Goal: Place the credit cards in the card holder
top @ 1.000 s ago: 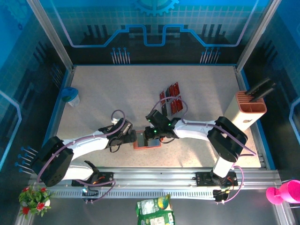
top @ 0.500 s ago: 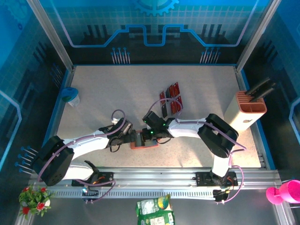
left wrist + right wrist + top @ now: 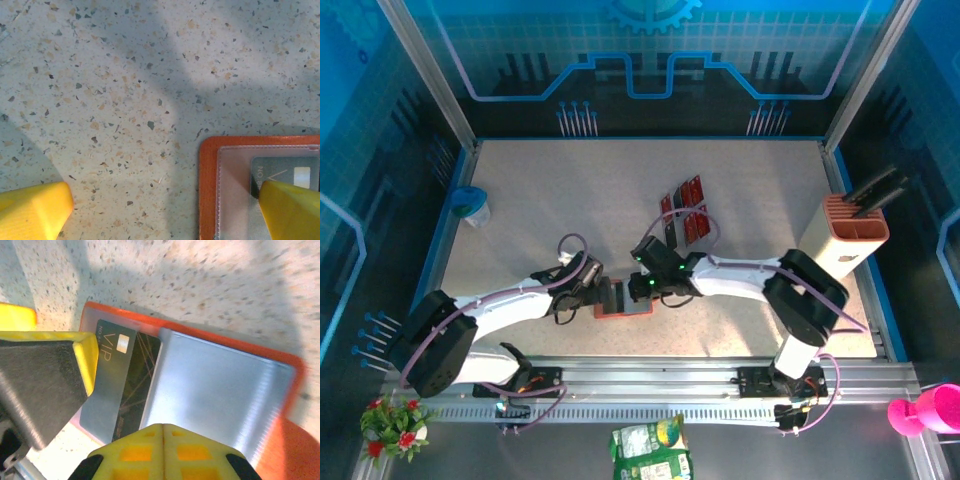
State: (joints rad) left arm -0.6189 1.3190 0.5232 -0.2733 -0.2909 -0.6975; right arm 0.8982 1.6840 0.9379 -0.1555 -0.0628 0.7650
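The orange card holder (image 3: 623, 302) lies open on the table between both grippers. A black VIP card (image 3: 130, 385) sits partly under its clear pocket, beside the grey-blue inner flap (image 3: 215, 385). My left gripper (image 3: 160, 210) is open and straddles the holder's left edge (image 3: 207, 190), with one yellow fingertip (image 3: 290, 210) pressing on the pocket over the black card (image 3: 285, 170). My right gripper (image 3: 162, 427) is shut with nothing between its fingers, hovering over the holder's near side (image 3: 287, 440). Several red and black credit cards (image 3: 685, 212) lie further back on the table.
A tall salmon-and-white box (image 3: 850, 235) with black tools stands at the right edge. A blue bowl (image 3: 470, 200) sits at the far left. The two grippers (image 3: 598, 292) (image 3: 642, 287) are close together over the holder.
The card holder has slid a little to the left. The right arm swung left over it and has eased back slightly. The left gripper has stayed open on the holder.
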